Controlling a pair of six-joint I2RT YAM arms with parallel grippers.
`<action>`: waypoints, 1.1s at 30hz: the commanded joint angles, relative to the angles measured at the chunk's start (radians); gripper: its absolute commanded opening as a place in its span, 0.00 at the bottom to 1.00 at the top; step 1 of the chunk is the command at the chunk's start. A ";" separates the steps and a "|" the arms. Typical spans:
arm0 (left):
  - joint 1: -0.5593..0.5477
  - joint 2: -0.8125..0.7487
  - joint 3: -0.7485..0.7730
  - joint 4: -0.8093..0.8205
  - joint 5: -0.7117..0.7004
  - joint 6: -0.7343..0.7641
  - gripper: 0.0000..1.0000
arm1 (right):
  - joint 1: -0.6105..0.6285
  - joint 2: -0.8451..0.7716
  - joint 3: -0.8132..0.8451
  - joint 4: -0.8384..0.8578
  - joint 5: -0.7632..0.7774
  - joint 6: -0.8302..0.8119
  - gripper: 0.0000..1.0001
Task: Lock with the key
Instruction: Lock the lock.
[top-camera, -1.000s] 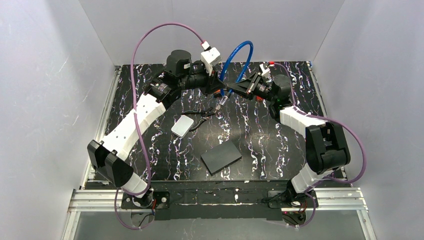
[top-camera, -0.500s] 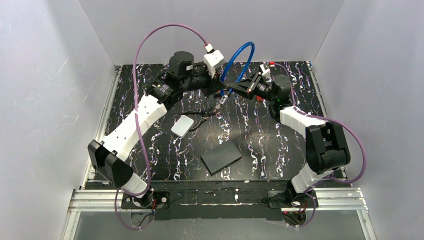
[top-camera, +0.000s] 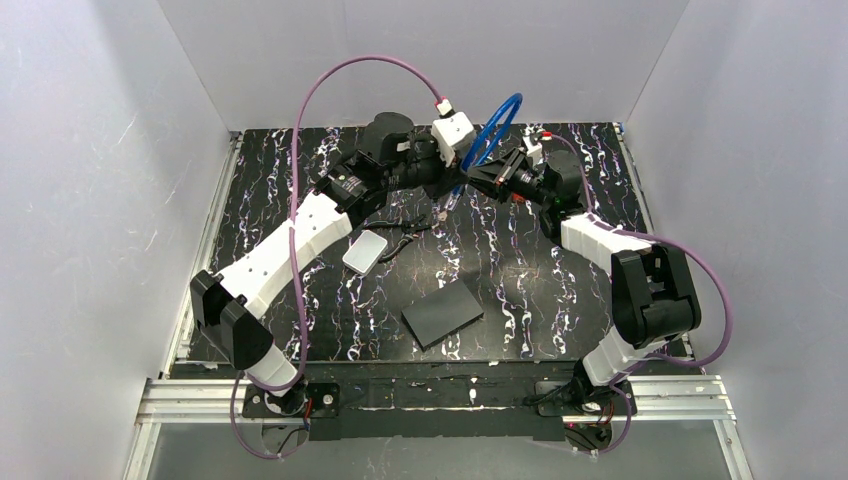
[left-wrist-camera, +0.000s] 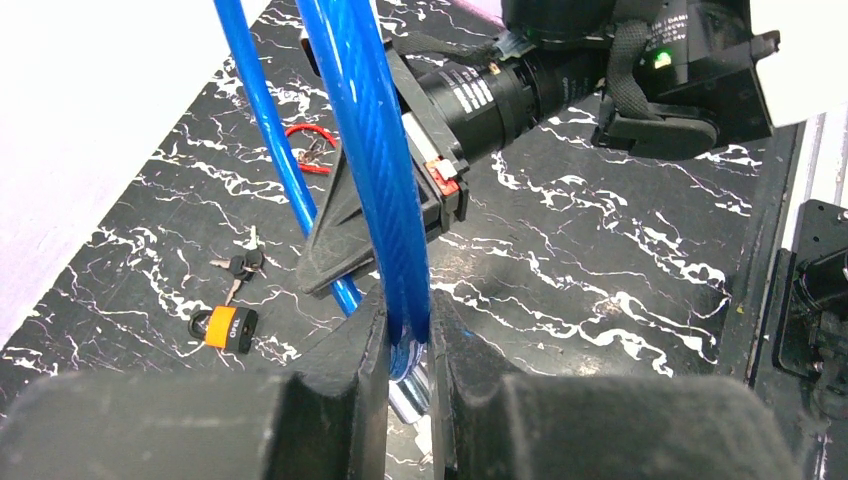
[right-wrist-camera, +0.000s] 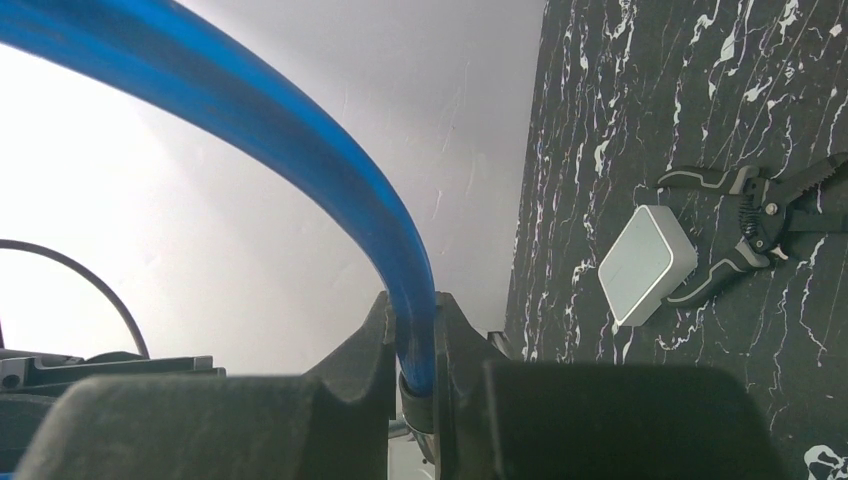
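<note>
The lock is a bright-blue cable (top-camera: 500, 118) arching up between my two grippers at the back of the mat. My left gripper (top-camera: 452, 186) is shut on one end of it. In the left wrist view the cable (left-wrist-camera: 375, 150) runs down between the fingers (left-wrist-camera: 408, 340), with a shiny metal end piece (left-wrist-camera: 412, 398) below them. My right gripper (top-camera: 480, 174) is shut on the other end. In the right wrist view the cable (right-wrist-camera: 300, 130) enters its fingers (right-wrist-camera: 412, 350) with a dark collar beneath. A small bunch of keys (left-wrist-camera: 240, 265) lies on the mat.
An orange-and-black padlock (left-wrist-camera: 226, 328) and a red loop (left-wrist-camera: 310, 150) lie by the keys. A white box (top-camera: 365, 252) and black pliers (top-camera: 402, 242) sit mid-mat, and a flat black slab (top-camera: 442, 313) lies nearer the front. White walls enclose the mat.
My left arm has swung right and slightly toward the front, carrying its cable end closer to the right gripper. The blue loop has narrowed and shifted right. The right arm has barely moved.
</note>
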 joint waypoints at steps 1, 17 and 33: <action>0.023 -0.002 -0.049 0.029 0.007 -0.060 0.00 | 0.011 -0.060 -0.002 0.125 -0.013 0.114 0.01; 0.030 -0.018 -0.161 0.085 0.121 -0.043 0.00 | 0.007 -0.068 -0.048 0.105 0.005 0.150 0.01; 0.171 -0.070 -0.327 0.295 0.209 -0.323 0.00 | -0.001 -0.069 -0.052 0.244 -0.006 0.217 0.01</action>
